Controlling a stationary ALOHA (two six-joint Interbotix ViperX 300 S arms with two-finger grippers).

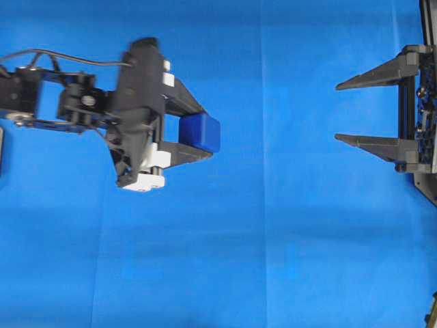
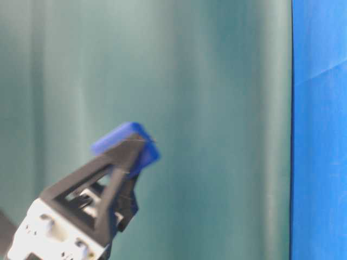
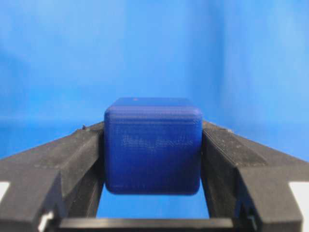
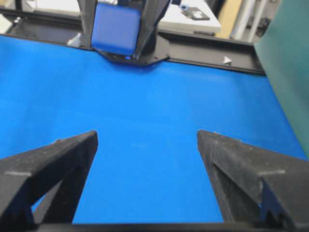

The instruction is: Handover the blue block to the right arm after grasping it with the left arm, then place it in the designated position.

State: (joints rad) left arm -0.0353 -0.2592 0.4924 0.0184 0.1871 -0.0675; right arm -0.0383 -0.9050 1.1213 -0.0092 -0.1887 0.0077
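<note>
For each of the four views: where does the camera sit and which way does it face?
Overhead: above, looking down on the blue cloth; both arms show.
Table-level: low, facing a teal backdrop; left gripper shows.
Left wrist: between the fingers, facing the blue block.
Right wrist: across the cloth past the open right gripper.
All four share the block.

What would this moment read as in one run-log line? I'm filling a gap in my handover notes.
stage: pre-handover | left claw: shut on blue block, off the cloth | right claw: open, empty, apart from block
</note>
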